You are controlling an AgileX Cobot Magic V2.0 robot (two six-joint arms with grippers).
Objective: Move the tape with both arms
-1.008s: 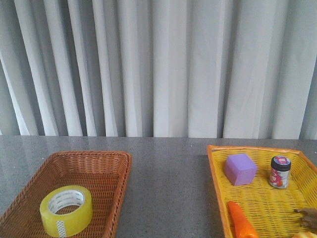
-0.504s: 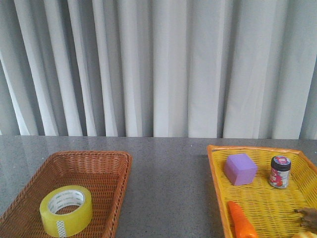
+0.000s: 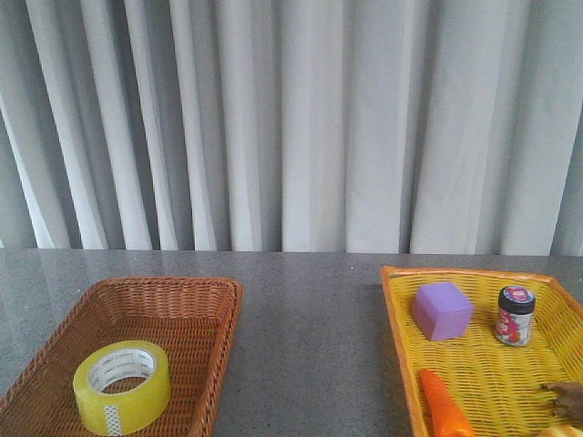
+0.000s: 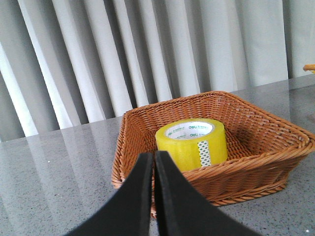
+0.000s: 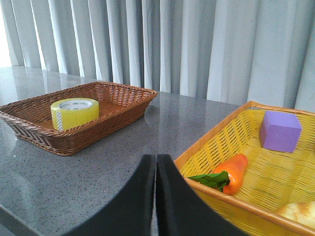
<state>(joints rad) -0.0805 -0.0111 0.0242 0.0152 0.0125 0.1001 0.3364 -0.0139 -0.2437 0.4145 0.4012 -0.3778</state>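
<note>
The tape (image 3: 122, 386), a wide yellow roll with a white core, lies flat in the brown wicker basket (image 3: 196, 300) at the front left of the table. It also shows as the tape (image 4: 191, 143) in the left wrist view and the tape (image 5: 75, 113) in the right wrist view. My left gripper (image 4: 154, 157) is shut and empty, short of the brown basket (image 4: 256, 162) and apart from the roll. My right gripper (image 5: 156, 160) is shut and empty over the bare table beside the yellow basket (image 5: 216, 135). Neither arm shows in the front view.
The yellow basket (image 3: 397, 309) at the front right holds a purple cube (image 3: 443, 310), a small dark-lidded jar (image 3: 515, 316), an orange carrot (image 3: 443, 406) and a brown item (image 3: 565, 397). Grey stone table (image 3: 310, 328) lies between the baskets; white curtains (image 3: 291, 118) hang behind.
</note>
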